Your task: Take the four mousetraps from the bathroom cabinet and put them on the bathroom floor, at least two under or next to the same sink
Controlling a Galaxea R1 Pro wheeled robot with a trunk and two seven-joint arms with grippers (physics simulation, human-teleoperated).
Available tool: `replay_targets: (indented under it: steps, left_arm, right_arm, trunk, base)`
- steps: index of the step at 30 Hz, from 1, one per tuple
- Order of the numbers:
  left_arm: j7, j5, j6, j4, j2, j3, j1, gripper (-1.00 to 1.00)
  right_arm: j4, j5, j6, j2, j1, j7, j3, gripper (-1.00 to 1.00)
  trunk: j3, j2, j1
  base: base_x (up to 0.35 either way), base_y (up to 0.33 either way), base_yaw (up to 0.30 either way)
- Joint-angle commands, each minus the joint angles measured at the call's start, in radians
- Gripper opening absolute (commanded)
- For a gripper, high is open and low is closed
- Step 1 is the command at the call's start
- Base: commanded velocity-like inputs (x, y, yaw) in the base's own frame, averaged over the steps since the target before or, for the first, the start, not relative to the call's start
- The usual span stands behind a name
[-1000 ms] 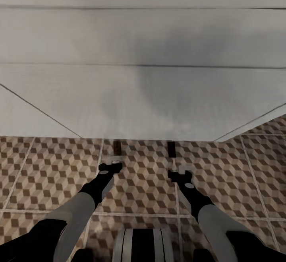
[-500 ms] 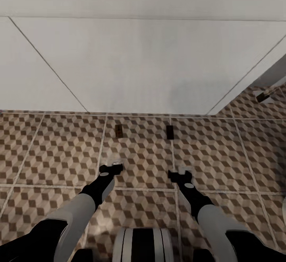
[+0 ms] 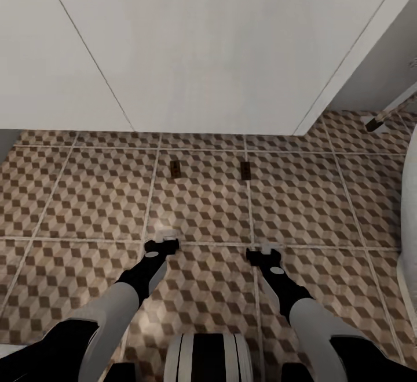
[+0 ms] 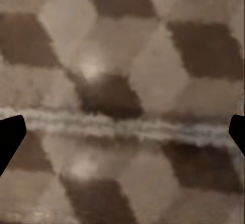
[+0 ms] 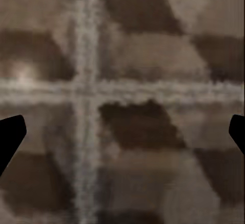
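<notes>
Two mousetraps, small dark brown boards, lie flat on the patterned bathroom floor point(image 3: 87, 196). One mousetrap point(image 3: 175, 168) is on the left and the other point(image 3: 245, 170) on the right, both a short way in front of a white boxy unit point(image 3: 220, 57). My left gripper point(image 3: 164, 239) and right gripper point(image 3: 264, 251) hang low over the tiles, nearer to me than the traps and apart from them. Both are open with nothing between the fingers; the left wrist view point(image 4: 122, 137) and right wrist view point(image 5: 122, 137) look down on bare tile and grout. The cabinet is that white unit.
The white unit spans the far side, and a grey wall point(image 3: 385, 63) runs back on its right. A dark-headed stick object point(image 3: 377, 122) lies on the floor at the far right. A white rounded fixture point(image 3: 409, 219) stands at the right edge.
The whole picture has shifted: the camera has drawn back from the white unit, so more floor shows. Both arms keep their pose, and the traps lie where they were on the tiles.
</notes>
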Motion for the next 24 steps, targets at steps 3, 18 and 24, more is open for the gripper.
replay_targets:
  steps: [3, 18, 24]
  left_arm:
    - [0.005, 0.001, 0.001, 0.0, 0.0, -0.004, 0.0, 1.0]
    - [0.005, 0.002, 0.0, 0.002, 0.001, -0.002, 0.0, 1.0]
    - [0.004, 0.002, 0.0, 0.002, 0.0, -0.003, 0.0, 1.0]
  right_arm:
    - [0.001, 0.009, -0.003, -0.002, 0.0, -0.001, -0.006, 1.0]
    - [0.001, 0.009, -0.002, 0.001, 0.0, -0.002, -0.004, 1.0]
    - [0.001, 0.009, -0.002, 0.003, 0.0, -0.003, -0.004, 1.0]
  trunk:
    - [0.0, 0.0, -0.001]
    - [0.0, 0.0, -0.001]
    - [0.0, 0.0, -0.001]
  base:
    - [-0.346, 0.0, 0.0]
    - [-0.347, 0.0, 0.0]
    - [-0.333, 0.0, 0.0]
